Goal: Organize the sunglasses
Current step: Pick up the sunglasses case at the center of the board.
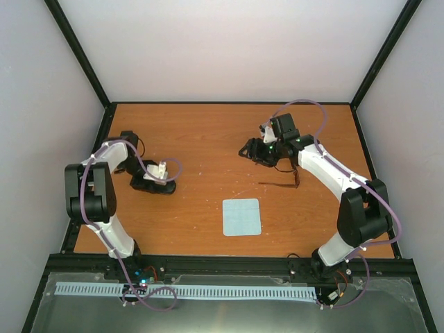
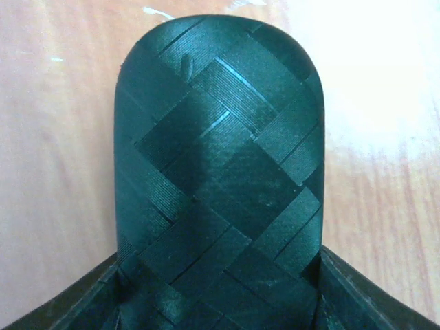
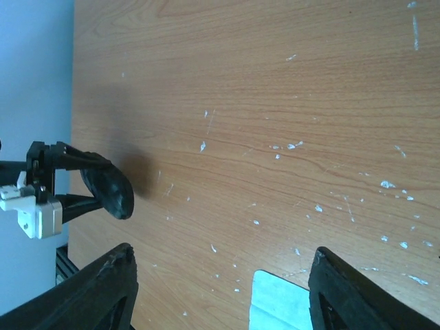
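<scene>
Top external view: your left end effector point(image 2: 218, 311) clamps the black woven oblong glasses case point(image 2: 220, 172), the right end effector point(image 1: 251, 150) gapes empty, and the thin-armed dark brown sunglasses point(image 1: 280, 184) lie on the wooden bench point(image 1: 208, 132) beneath its forearm; handing the case to the right end effector likely comes next.

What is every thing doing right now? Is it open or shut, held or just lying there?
Black woven oblong case: looks closed.
Left gripper: one finger on either side of the case; not clear whether it grips.
Right gripper: open, empty.
Thin brown-armed sunglasses: lying on the wooden table, not held; too small to tell if folded.
Pale blue square cloth: spread flat.
</scene>
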You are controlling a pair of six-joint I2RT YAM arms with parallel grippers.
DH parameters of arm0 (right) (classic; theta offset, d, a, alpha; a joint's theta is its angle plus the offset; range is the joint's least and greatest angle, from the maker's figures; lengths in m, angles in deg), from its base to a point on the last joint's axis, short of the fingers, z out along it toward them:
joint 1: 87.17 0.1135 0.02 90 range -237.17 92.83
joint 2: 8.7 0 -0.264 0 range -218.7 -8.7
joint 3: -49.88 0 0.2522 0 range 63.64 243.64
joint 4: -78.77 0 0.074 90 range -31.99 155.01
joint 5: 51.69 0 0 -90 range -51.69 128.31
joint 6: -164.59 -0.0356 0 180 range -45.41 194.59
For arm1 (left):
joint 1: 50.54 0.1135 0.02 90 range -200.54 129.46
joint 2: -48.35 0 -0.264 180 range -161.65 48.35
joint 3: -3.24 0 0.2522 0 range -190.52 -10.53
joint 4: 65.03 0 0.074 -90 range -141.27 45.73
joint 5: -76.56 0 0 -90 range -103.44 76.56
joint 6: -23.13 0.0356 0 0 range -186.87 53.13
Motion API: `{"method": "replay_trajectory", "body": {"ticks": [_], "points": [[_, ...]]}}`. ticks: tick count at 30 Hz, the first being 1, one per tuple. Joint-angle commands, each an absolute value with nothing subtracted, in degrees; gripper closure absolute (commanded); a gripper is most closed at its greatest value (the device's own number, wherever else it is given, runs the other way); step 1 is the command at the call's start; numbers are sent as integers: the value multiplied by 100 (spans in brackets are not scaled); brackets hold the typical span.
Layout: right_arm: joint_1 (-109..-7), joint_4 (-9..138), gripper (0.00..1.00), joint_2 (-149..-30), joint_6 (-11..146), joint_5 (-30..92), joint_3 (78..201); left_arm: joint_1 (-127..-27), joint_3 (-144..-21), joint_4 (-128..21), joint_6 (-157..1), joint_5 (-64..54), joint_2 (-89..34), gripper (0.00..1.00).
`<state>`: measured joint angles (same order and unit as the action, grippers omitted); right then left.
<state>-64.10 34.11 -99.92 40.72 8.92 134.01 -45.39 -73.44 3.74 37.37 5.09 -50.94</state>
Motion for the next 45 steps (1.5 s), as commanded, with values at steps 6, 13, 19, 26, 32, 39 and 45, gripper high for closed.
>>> {"method": "replay_trajectory", "body": {"ticks": [6,13,19,26,32,39,45], "points": [[-6353,4923,11,-9788,3774,19,13370,-4879,-10124,2411,1629,2729,-6513,64],[-6316,6291,5,-10010,3279,-595,13438,-5110,-11979,2411,-429,5208,-7628,63],[-6083,6656,6,-10076,3375,-158,13360,-5157,-12936,2394,-2275,8527,-8200,62],[-5550,6204,6,-10733,3928,414,14378,-5547,-13218,1580,-3522,9838,-7968,62],[-5457,6412,7,-11117,3951,406,14915,-5590,-13285,1610,-3871,9856,-7820,61],[-5528,6560,9,-10797,3996,965,14542,-5590,-13491,2259,-3470,9854,-7644,61],[-5701,7524,9,-10855,3534,249,14205,-5605,-13488,2350,-3589,9860,-7413,61]]}}
